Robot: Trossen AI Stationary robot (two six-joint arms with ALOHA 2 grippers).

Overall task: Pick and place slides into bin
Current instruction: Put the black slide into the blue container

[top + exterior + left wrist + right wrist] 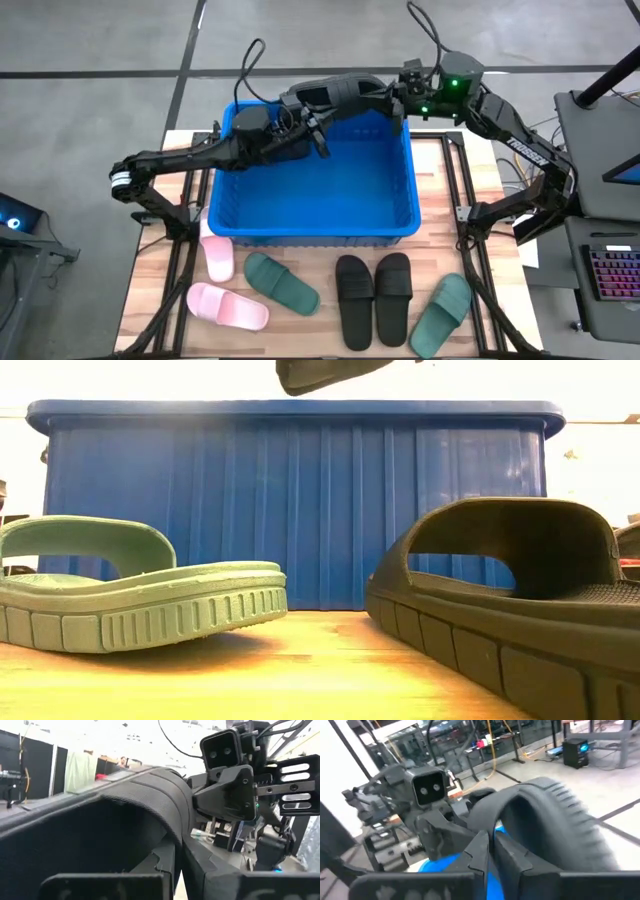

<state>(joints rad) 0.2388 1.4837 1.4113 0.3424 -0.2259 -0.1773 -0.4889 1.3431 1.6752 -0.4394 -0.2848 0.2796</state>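
A black slide hangs in the air over the far rim of the blue bin, held between my two grippers. My left gripper is shut on the slide's left end, and my right gripper is shut on its right end. In the low view only the slide's underside shows, above the bin. On the table in front of the bin, soles down, lie a pink pair, two green slides and a black pair. My left gripper pinches the held slide between its two fingers at the wide strap's edge. It comes nearly level from the table's left. The slide is lifted clear of the bin and the table. My right gripper pinches the slide between its two fingers at the foot of the strap's arch. It comes about level from the table's right. The strap arches up beyond the fingers, and the slide hangs clear above the bin.
The inside of the bin shows a black slide at the back left and otherwise bare blue floor. In the low view a green slide and a black slide lie close in front of the bin. A keyboard sits off the table's right side.
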